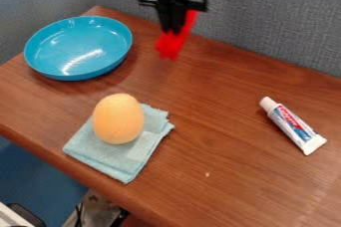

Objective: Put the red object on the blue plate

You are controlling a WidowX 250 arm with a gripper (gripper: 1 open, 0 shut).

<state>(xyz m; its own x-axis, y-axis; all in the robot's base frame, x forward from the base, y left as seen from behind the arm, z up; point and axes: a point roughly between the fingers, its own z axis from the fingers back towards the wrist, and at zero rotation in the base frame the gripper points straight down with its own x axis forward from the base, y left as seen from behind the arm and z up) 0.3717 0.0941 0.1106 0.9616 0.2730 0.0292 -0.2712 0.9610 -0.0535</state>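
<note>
One red object (pixel 172 42), one blue plate (pixel 79 48), one orange egg-shaped thing (pixel 118 118), one teal cloth (pixel 134 145), one toothpaste tube (pixel 292 124).
</note>
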